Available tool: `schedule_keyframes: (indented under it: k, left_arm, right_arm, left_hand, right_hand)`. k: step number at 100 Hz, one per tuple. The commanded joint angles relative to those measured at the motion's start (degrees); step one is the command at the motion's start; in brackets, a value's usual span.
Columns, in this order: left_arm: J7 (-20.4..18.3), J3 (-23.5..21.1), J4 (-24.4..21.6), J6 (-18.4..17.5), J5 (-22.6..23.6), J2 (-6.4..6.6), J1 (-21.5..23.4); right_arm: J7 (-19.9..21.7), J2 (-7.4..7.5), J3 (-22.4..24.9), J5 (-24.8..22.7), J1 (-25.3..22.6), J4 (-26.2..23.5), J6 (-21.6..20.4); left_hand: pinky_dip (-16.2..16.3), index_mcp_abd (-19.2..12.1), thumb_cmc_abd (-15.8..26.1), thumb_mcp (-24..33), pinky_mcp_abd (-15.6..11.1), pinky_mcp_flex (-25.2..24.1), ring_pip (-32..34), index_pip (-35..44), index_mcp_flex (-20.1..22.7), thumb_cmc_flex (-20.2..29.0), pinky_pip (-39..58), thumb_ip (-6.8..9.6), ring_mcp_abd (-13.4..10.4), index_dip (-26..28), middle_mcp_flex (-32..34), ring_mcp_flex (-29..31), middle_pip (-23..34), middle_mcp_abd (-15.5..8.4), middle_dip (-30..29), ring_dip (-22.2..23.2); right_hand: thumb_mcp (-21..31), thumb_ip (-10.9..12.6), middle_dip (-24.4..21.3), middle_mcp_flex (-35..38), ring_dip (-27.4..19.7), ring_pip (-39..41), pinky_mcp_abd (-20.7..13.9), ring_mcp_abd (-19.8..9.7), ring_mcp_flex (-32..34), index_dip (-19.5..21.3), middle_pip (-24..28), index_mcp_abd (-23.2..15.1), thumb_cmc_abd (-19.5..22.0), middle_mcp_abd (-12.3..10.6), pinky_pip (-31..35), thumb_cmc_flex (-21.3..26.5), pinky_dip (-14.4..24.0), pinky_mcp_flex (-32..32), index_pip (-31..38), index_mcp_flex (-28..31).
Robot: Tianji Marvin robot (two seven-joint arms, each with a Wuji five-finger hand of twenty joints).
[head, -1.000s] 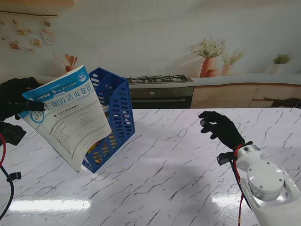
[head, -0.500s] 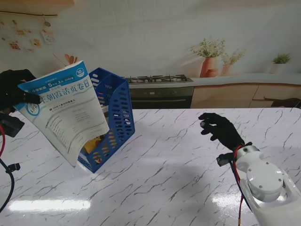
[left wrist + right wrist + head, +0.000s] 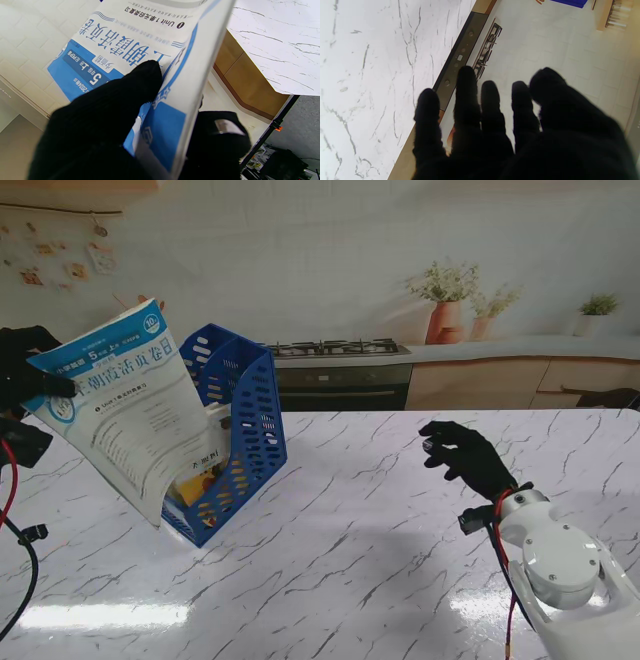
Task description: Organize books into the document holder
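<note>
Workbook [image 3: 125,405]: blue-and-white, pinched at its upper corner by the left hand [image 3: 28,375], tilted in the air, just left of the blue document holder [image 3: 235,430] on the marble counter [image 3: 380,520]. Right hand [image 3: 465,455]: empty, fingers spread, raised over the counter, well apart from the holder.

book [image 3: 130,410] left of holder [image 3: 235,430], in left hand

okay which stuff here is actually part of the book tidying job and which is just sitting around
Job: workbook held by left hand; blue document holder with books already inside.

Lying about: potted plants, stove, marble table; right hand idle, empty.
</note>
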Motion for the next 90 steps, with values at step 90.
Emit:
schedule_keyframes:
  k: [90]
  left_arm:
    - [6.39,8.78,16.36,-22.27,-2.36,-3.55,-7.03]
  right_arm:
    - [1.49,-0.02,-0.38,0.92,1.38,1.16,-0.39]
  left_hand:
    - [-0.67,-6.60,4.54,6.97,-5.91,0.57,0.11,4.23,3.47,5.26,6.16,2.97,-2.52,0.63,1.76,4.37,1.82,-6.81,-0.07,-0.27]
  right_hand:
    - [-1.20,1.75,-0.19,0.12,-0.72,-0.40,3.19,0.28,-0.10,1.02,-0.07,-0.73,-0.48,-0.38,-0.09,-0.16,-0.56,-0.86,-0.99,0.64]
